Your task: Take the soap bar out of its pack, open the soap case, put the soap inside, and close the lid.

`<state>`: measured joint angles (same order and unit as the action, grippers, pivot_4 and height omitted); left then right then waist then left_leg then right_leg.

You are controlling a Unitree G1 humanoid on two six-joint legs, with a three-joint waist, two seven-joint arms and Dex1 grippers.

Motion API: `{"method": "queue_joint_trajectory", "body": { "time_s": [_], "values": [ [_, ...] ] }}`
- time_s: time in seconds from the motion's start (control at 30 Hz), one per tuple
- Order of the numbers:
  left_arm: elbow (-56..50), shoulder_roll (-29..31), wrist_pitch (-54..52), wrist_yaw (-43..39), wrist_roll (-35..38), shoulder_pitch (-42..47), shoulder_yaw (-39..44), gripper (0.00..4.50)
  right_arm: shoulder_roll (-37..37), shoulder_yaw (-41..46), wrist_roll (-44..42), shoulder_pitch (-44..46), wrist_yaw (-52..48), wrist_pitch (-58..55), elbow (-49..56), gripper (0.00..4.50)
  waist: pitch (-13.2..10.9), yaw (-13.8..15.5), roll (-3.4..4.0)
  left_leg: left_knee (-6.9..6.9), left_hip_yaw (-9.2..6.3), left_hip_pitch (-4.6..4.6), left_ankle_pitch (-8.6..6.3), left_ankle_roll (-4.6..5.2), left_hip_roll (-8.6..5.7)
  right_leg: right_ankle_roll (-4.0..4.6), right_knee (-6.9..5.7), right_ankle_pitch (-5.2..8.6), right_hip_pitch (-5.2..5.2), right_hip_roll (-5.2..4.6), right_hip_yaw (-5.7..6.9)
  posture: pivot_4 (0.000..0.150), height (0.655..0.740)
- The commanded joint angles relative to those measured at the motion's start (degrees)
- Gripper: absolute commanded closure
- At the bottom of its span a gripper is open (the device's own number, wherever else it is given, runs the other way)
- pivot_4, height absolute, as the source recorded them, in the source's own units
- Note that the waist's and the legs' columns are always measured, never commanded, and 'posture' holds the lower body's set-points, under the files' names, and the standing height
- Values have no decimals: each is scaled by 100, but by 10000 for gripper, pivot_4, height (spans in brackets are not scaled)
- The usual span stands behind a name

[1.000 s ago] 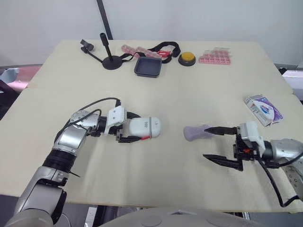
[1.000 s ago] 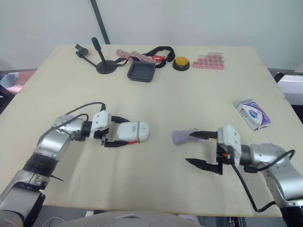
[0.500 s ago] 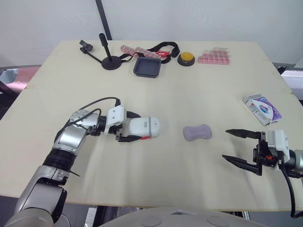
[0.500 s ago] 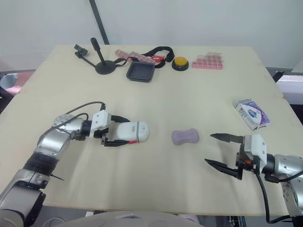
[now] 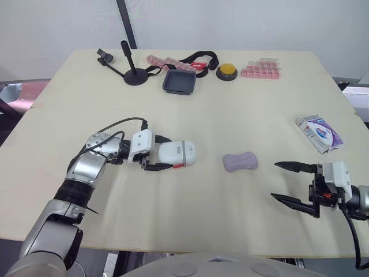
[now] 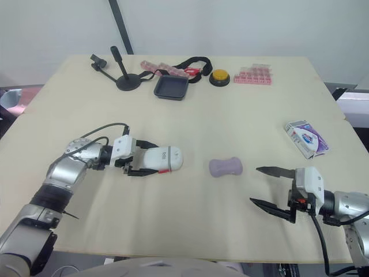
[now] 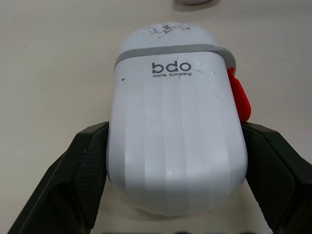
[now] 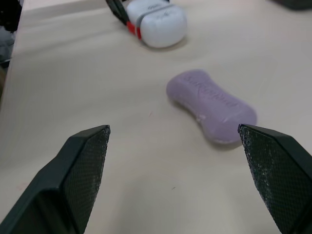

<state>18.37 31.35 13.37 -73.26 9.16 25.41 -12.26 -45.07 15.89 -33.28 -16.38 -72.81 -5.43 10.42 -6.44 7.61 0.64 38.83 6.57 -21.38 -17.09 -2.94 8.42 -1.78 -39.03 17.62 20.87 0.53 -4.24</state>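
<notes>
While the left gripper (image 5: 164, 154) sits left of centre, its two black fingers (image 7: 88, 168) clamp the sides of the white soap case (image 5: 177, 153). The case lies closed on the table (image 5: 230, 109), with a red tab (image 7: 238, 96) on one edge. Just right of centre, the lilac soap bar (image 5: 240, 162) lies bare on the table, near the case but apart from it. At the lower right edge, the right gripper (image 5: 274, 180) has its fingers spread wide with nothing between them, pointing toward the soap and well apart from it. The opened soap pack (image 5: 320, 132) lies at the right edge. A black tray (image 5: 180, 82) and a yellow button (image 5: 227, 71) sit at upper centre.
</notes>
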Motion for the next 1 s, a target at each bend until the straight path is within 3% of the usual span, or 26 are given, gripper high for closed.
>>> {"method": "queue_joint_trajectory", "body": {
  "time_s": [0.03, 0.13, 0.27, 0.57, 0.73, 0.83, 1.0],
  "values": [
    [-101, -58, 630, 65, 118, 175, 217, 10233, -503, 162, -1324, 300, 898, -2083, 1043, 0, 0, 3, 0, -1, -4, 5, 0, 0, 3, 0, 5, 0, -8, 3, 1, 1500, 7400],
    [-312, -182, 982, 93, 231, 250, 235, 10233, -918, 144, -2540, 903, 1622, -3497, 1675, 0, 0, 20, 1, -1, -8, 25, 1, 0, 9, 0, 0, 0, -12, 5, 3, 1500, 7400],
    [-753, -444, 1565, 191, 224, 267, 70, 10233, -735, -177, -4014, 2056, 3353, -4646, 1875, 0, 2, 87, -1, 0, -6, 39, 0, 0, 6, 0, -8, 0, -2, 6, 0, 1500, 7400],
    [-1121, -700, 1972, 483, 179, 206, -25, 10233, -513, -980, -6563, 3119, 5832, -5414, 1574, 0, 1, 372, 1, 2, 3, 16, -10, -18, -1, -1, 8, 0, -3, 68, -25, 1500, 7400],
    [-1073, -724, 2086, 557, 148, 245, -76, 10233, -509, -1271, -7080, 3307, 6405, -5406, 1480, 0, 1, 405, 1, 3, 2, 36, -12, -19, 0, -5, -22, 2, 15, 65, -11, 1500, 7400],
    [-1061, -718, 2117, 581, 149, 254, -107, 10233, -506, -1382, -7100, 3280, 6562, -5421, 1424, 0, 1, 412, 1, 3, 4, -1, -17, -27, 2, -6, -9, 2, 15, 79, -24, 1500, 7400],
    [-1077, -704, 2097, 639, 165, 224, -132, 10233, -468, -1410, -7229, 3307, 6698, -5359, 1343, 0, 1, 434, 1, 7, 3, 13, -17, -28, 3, -7, -8, 3, 20, 77, -19, 1500, 7400]
  ]
}}
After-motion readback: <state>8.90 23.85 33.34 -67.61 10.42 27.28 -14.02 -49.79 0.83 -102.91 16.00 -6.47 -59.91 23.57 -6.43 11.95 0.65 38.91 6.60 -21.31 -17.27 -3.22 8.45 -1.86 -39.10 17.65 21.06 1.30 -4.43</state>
